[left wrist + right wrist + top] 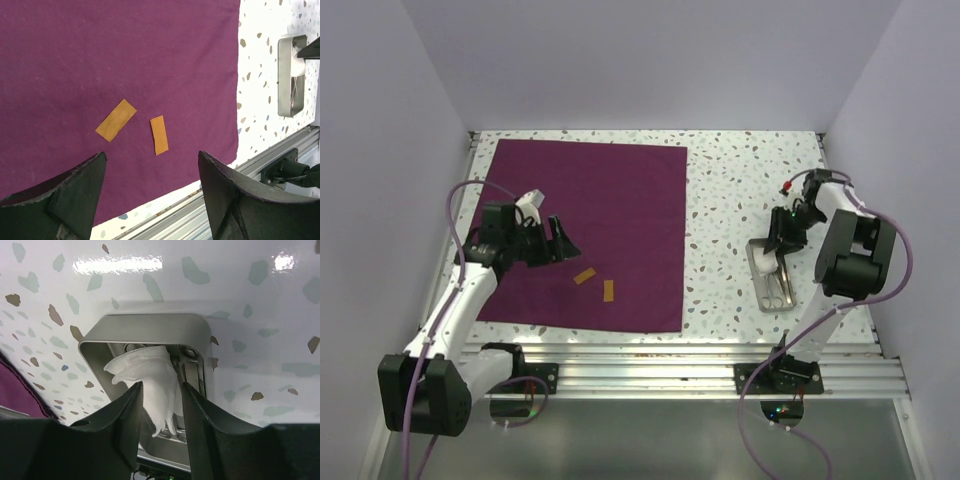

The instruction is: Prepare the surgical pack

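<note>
Plum cloth (585,200) bears 2 orange strips (585,276); tray (145,321) holds fabric (150,372).

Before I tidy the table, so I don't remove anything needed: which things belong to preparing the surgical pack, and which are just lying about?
Belongs to the job: purple cloth, metal tray, white fabric in it.
Possibly stray, unsure: two orange strips on the cloth.

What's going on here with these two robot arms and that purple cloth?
A plum-purple cloth lies spread flat on the table, two small orange strips on it. The left end effector hovers open over the cloth near them, holding nothing. The right end effector is at a small metal tray beside the cloth, fingers either side of a white fabric piece; whether it grips is unclear.
</note>
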Controlling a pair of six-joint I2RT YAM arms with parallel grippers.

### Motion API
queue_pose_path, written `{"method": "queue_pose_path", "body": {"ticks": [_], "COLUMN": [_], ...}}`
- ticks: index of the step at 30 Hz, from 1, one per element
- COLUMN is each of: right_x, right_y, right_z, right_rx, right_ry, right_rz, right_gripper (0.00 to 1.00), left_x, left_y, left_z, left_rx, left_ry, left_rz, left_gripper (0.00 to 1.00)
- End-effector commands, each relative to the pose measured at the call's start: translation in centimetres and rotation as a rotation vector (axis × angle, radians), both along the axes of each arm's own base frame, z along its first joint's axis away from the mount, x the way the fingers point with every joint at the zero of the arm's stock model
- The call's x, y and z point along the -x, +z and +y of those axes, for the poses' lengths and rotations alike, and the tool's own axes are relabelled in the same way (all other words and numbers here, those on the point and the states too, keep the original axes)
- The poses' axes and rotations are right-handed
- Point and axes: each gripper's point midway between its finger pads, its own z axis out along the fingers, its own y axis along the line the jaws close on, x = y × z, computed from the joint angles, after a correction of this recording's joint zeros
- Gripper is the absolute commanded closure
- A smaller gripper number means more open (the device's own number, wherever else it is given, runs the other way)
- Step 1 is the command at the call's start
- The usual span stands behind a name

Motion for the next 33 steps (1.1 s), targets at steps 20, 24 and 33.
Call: {"method": "queue_pose_path", "body": {"ticks": [20,24,33], "right_x": [-2.3,-1.8,2.0], "right_y": [7.8,9.5,9.7], "right_z": [10.3,14.9,18.2], "right_rx": [0.172,0.053,-0.104], "right_ry": [0.176,0.267,0.307], "right_rz": [-0.24,-0.337,-0.382], "right_gripper": [0.61,0.6,0.6], "left_x": [-1.5,-1.5,-3.9], "left_y": [-4.6,-6.2,-5.1], "left_z": [1.1,0.9,-1.2], "left_rx": [-0.107,-0.167,-0.508], "left_ry": [0.081,0.061,0.034], "left_rz": [0.224,0.306,0.23], "left_gripper": [0.45,0.52,0.57]}}
